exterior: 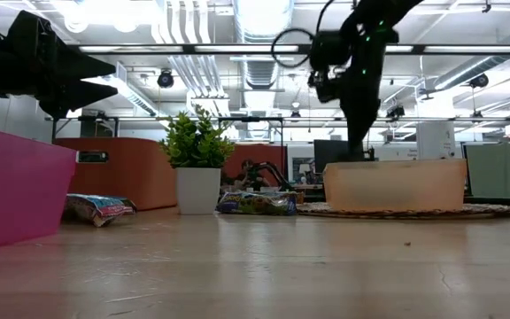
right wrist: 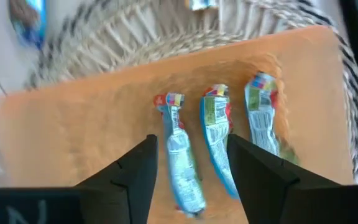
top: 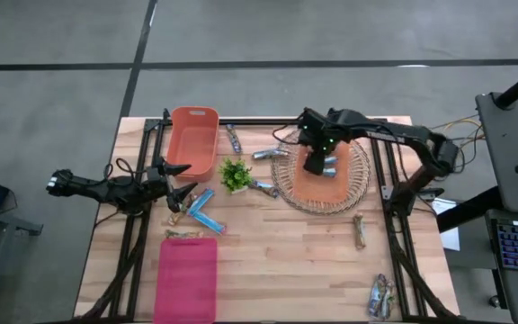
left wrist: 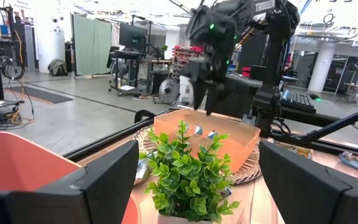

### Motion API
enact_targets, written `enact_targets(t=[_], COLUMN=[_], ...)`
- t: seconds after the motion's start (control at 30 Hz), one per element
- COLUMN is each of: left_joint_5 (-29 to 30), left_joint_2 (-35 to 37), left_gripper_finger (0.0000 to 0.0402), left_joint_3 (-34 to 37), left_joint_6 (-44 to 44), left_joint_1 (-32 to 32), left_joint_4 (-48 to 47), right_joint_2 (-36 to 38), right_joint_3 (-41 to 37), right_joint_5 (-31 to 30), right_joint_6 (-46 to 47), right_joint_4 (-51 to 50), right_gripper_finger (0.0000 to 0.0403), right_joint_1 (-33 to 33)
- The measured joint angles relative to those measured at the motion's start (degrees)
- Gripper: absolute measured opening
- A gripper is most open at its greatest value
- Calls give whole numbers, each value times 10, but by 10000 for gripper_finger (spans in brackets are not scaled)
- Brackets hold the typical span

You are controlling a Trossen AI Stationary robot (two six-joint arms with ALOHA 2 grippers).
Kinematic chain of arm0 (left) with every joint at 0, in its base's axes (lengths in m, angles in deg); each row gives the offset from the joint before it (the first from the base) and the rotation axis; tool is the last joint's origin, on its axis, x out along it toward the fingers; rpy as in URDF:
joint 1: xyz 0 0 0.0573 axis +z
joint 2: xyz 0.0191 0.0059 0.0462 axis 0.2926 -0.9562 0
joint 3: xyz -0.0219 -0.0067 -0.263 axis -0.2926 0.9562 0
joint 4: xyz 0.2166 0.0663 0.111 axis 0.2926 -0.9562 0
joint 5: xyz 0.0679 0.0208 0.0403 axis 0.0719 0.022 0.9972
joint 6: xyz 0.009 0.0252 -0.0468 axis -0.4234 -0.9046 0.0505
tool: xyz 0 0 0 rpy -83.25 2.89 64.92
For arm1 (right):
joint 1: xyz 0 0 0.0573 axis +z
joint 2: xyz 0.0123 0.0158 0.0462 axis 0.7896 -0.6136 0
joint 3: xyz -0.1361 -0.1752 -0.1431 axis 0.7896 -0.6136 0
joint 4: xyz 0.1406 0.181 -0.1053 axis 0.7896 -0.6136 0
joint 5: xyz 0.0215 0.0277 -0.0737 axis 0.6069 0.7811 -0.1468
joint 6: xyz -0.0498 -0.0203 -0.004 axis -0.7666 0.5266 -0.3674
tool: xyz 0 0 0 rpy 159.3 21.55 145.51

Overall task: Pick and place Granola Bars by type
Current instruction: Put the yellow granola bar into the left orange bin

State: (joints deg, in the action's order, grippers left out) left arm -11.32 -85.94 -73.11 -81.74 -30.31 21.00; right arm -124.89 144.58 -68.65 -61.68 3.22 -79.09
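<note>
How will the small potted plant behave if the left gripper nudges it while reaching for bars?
The potted plant looks top-heavy, bushy leaves over a narrow white pot, so it may tip. It probably slides easily on the smooth table, being likely light.

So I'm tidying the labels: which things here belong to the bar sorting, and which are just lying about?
Part of the job:
- granola bars in the orange tub
- loose bars on the table
- orange bin
- pink bin
- right gripper, left gripper

Lying about:
- small plant
- wicker mat
</note>
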Motion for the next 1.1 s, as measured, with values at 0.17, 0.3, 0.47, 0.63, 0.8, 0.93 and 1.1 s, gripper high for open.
enact_targets(t=[0.17, 0.3, 0.47, 0.63, 0.8, 0.93, 1.1], left_joint_5=[0, 0, 0, 0, 0, 0, 0], left_joint_2=[0, 0, 0, 0, 0, 0, 0], left_gripper_finger=[312, 312, 312, 312, 312, 312, 312], left_joint_3=[0, 0, 0, 0, 0, 0, 0], left_joint_6=[0, 0, 0, 0, 0, 0, 0], left_joint_1=[0, 0, 0, 0, 0, 0, 0], left_joint_4=[0, 0, 0, 0, 0, 0, 0], right_joint_2=[45, 73, 90, 93, 94, 99, 107], right_joint_3=[0, 0, 0, 0, 0, -2, -11], right_joint_5=[0, 0, -2, -43, -62, -71, -77], right_joint_6=[154, 228, 297, 379, 447, 507, 577], right_joint_4=[-1, -2, -26, -86, -132, -144, -160], right_gripper_finger=[187, 189, 200, 222, 244, 257, 271], right_joint_1=[21, 44, 78, 122, 160, 193, 237])
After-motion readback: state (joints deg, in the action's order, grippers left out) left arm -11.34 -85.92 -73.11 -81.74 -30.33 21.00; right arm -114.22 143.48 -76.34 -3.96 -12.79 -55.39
